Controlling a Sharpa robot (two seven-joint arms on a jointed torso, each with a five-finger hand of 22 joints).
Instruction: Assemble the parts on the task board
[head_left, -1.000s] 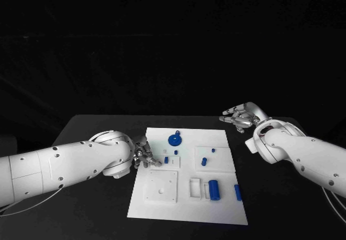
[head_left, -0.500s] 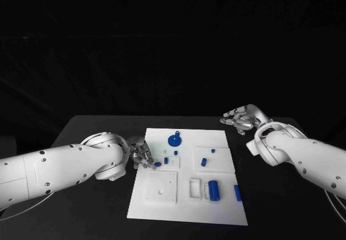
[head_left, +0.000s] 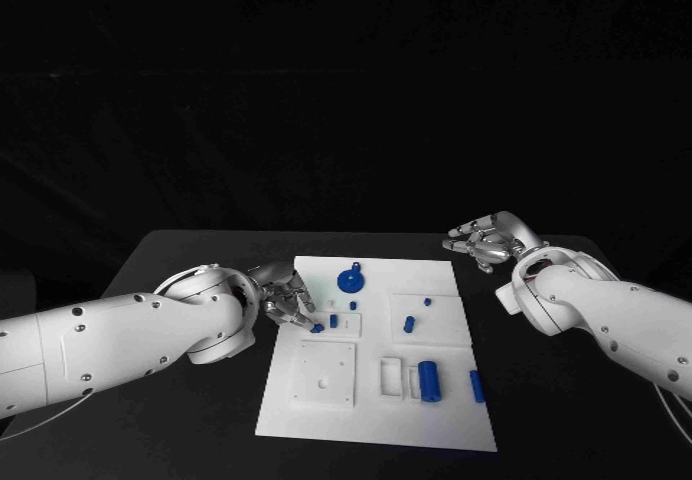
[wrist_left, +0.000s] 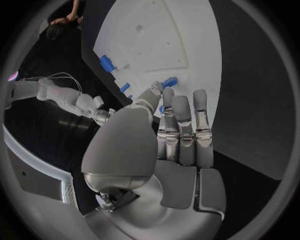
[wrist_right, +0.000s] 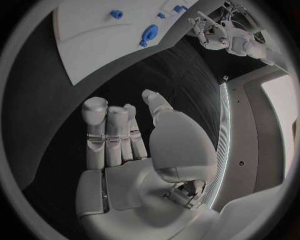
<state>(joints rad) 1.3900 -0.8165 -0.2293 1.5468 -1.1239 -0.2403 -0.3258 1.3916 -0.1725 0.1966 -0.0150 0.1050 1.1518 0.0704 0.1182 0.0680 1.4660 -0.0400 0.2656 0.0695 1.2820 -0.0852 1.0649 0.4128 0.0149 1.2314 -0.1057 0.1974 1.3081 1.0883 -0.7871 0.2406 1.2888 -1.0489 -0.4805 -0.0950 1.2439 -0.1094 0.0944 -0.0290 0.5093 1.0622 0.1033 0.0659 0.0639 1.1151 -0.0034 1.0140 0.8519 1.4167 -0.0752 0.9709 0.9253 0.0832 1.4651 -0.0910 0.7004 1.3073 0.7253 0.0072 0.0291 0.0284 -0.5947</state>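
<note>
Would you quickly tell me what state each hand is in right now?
Left hand: reaching for a small blue part at its fingertips.
Right hand: open, holding nothing.

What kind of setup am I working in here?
Likely a robotics lab test bench: a bare black table against darkness, one white task board holding small blue parts, nothing domestic around.

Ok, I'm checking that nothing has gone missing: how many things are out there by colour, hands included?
blue parts: 8, one on the board by the left hand
white task board: 1
silver hands: 2, counting the right hand
total: 11
</note>
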